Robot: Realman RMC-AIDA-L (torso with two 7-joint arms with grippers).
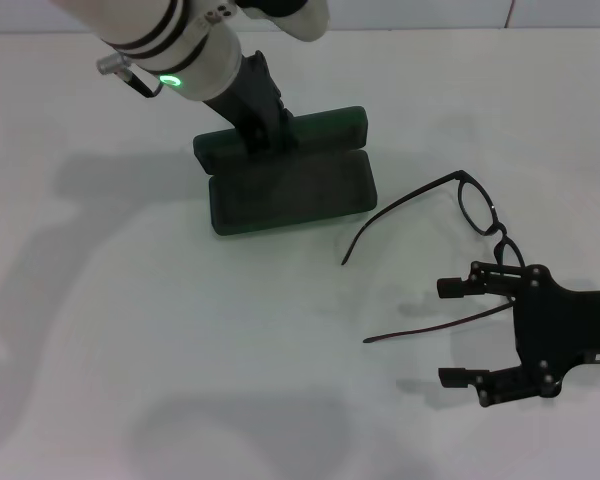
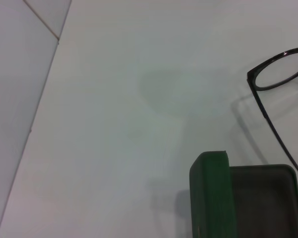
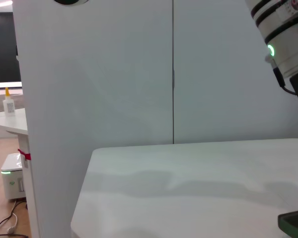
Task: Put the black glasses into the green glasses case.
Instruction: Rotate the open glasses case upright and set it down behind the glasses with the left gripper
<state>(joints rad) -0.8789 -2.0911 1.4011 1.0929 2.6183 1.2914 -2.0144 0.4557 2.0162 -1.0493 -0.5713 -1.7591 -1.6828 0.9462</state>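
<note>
Right gripper (image 1: 452,332) sat lowest in the head view, fingers spread wide, straddling one temple arm of the black glasses (image 1: 477,212) — not gripping. Glasses lay unfolded on the white table (image 1: 130,330), right of the green glasses case (image 1: 290,190). Case lay open; left gripper (image 1: 265,125) pressed against its lid — finger state unreadable.

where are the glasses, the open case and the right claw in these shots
black glasses (image 1: 477,208), head view, on the round lens frame.
green glasses case (image 1: 290,198), head view, on the lining of the open near half.
right claw (image 1: 455,333), head view, midway between its two spread fingertips.
</note>
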